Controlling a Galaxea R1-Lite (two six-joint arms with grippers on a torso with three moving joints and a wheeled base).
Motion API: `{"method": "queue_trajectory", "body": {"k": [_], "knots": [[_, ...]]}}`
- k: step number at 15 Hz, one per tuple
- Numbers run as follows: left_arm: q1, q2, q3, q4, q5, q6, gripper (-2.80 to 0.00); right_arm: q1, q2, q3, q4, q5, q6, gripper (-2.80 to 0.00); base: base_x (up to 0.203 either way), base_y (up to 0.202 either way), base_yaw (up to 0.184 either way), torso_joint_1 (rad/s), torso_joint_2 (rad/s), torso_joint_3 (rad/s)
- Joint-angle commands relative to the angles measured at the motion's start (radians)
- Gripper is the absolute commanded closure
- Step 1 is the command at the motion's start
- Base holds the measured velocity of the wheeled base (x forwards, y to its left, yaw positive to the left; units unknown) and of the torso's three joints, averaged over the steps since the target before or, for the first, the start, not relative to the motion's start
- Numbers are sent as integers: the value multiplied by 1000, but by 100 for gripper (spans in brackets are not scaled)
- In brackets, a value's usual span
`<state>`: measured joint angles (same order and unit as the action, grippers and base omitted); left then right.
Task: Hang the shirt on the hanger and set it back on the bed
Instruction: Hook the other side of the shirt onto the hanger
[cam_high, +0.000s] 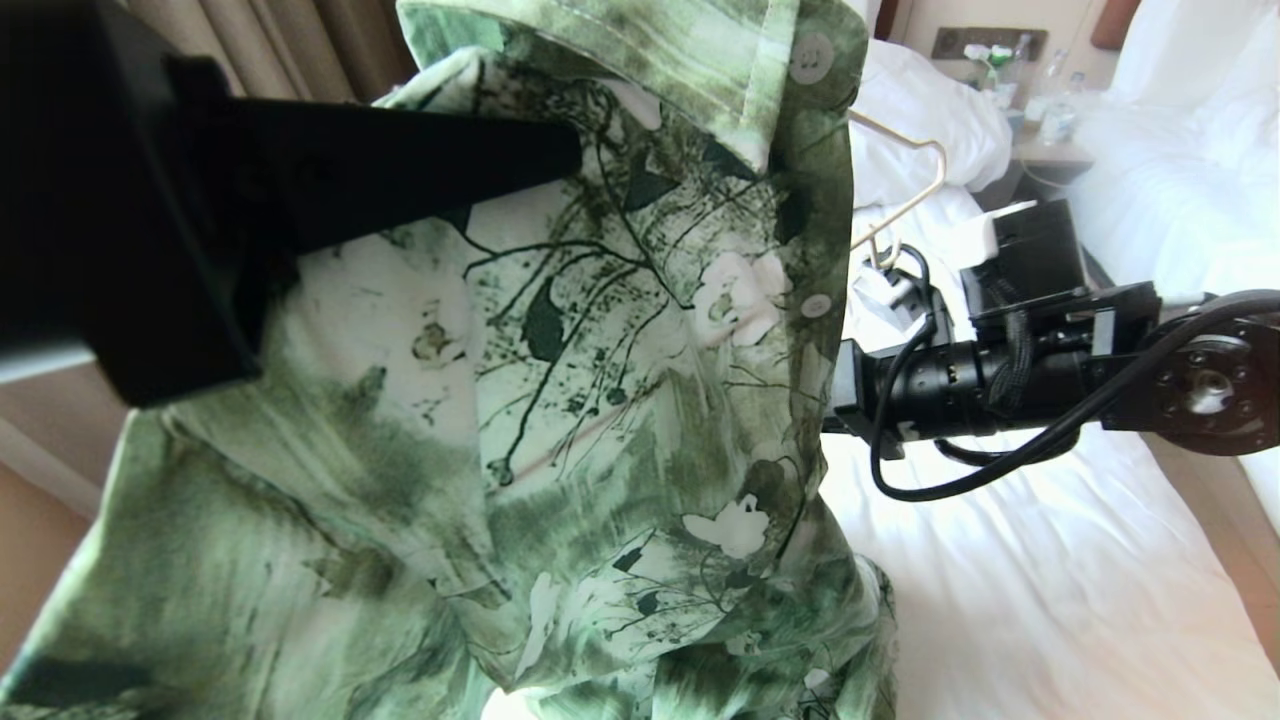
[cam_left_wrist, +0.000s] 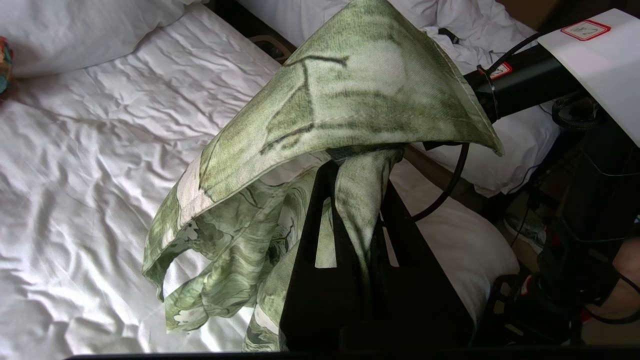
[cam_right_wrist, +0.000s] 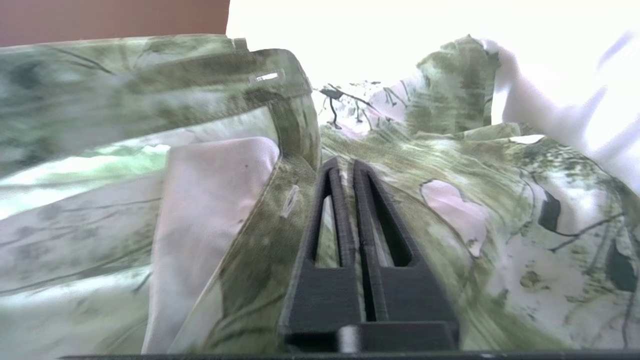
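Above bed (cam_left_wrist: 75, 150), shirt (cam_high: 600, 400) pinched by left gripper (cam_left_wrist: 357, 175), right gripper (cam_right_wrist: 347, 167)

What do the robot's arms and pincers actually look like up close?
Both are matte black. The left gripper and right gripper each have two long, flat tapering fingers with slot-shaped cutouts. The right arm is a black tube with ribbed rings, loose black cables looping beneath it, and a round metal-centred joint.

You see the green leaf-print woven cloth shirt (cam_high: 620, 400), matt with a visible weave and glossy white plastic buttons. The white bed sheet (cam_left_wrist: 90, 150) is wrinkled matt cloth. The black left gripper (cam_left_wrist: 350, 225) looks like matt moulded plastic; the thin cream hanger (cam_high: 915, 195) looks smooth.
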<state>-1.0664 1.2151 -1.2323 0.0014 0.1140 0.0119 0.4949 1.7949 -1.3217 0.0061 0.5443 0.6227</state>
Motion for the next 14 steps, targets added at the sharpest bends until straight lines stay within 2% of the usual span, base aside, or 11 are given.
{"method": "queue_trajectory", "body": {"k": [1, 11, 14], "knots": [[0, 10, -3, 0, 1, 0, 0, 54, 49, -26, -6, -16, 67, -280, 0, 0, 0, 0, 0, 0], [2, 50, -13, -4, 6, 3, 0, 71, 21, -30, -6, -14, 281, -280, 0, 0, 0, 0, 0, 0], [2, 71, -39, -4, 10, 3, 0, 84, 11, -25, 3, -10, 301, -280, 0, 0, 0, 0, 0, 0]]}}
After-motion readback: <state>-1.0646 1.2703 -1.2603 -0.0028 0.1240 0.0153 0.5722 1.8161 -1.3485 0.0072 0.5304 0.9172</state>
